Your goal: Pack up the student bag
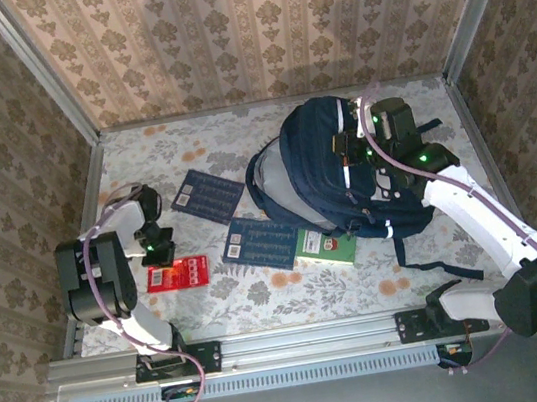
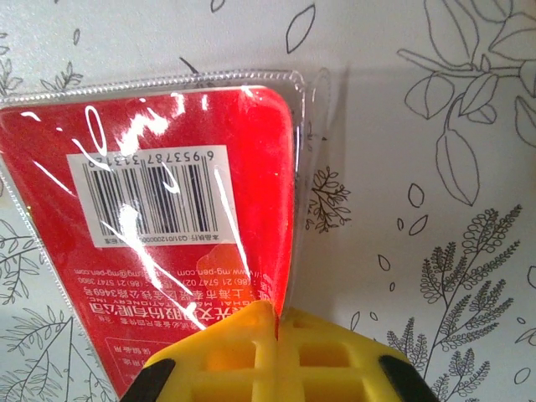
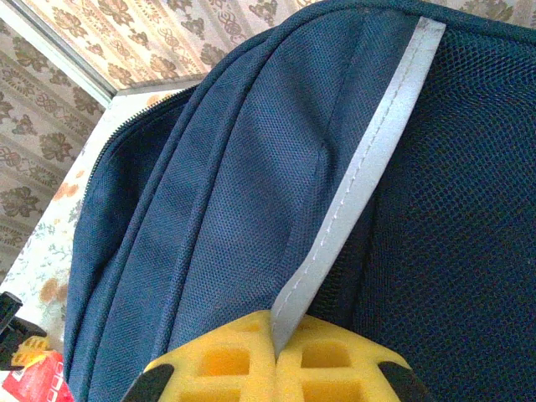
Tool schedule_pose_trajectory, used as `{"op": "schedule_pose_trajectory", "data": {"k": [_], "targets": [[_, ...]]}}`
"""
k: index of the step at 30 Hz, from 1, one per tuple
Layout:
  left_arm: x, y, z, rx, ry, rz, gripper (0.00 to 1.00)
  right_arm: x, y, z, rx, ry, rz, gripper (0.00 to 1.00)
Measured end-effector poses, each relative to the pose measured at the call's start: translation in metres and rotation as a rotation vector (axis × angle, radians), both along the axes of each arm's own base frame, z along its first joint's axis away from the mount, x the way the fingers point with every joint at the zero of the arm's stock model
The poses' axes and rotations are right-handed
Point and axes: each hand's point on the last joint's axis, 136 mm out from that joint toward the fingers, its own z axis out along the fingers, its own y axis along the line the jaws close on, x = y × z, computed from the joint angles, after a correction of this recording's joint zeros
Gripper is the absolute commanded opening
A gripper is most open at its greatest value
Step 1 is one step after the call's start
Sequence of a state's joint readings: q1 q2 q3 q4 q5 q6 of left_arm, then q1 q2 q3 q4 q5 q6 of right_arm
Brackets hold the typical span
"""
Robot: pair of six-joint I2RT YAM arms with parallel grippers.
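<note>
The student bag is a large navy backpack lying at the back right of the table. My right gripper sits on its right side, shut on a grey reflective stripe of the student bag. At the left, a red blister pack lies on the table. My left gripper is shut on the red pack by its clear plastic edge, yellow fingers meeting over it.
Two dark blue booklets and a green book lie between the red pack and the bag. Metal frame walls border the floral table on the left, back and right.
</note>
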State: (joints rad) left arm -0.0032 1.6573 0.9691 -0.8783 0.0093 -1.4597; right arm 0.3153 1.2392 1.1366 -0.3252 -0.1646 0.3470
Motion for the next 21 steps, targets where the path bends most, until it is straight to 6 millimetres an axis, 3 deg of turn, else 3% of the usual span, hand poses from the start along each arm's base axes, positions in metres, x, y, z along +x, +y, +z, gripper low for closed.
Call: {"op": "schedule_pose_trajectory", "data": {"k": [8,16,21], "targets": [[0.0,-0.002,0.014,-0.022,-0.031,-0.016,0.0,-0.002,-0.001,0.0,0.01,0.014,-0.007,0.0],[0.024,-0.006,0.081,-0.04,-0.236,-0.036,0.0,-0.005,0.002,0.009,0.033,0.025,0.004,0.0],[0.024,-0.01,0.113,-0.066,-0.368,-0.044,0.0,-0.009,0.009,0.016,0.067,0.036,0.039,0.0]]}}
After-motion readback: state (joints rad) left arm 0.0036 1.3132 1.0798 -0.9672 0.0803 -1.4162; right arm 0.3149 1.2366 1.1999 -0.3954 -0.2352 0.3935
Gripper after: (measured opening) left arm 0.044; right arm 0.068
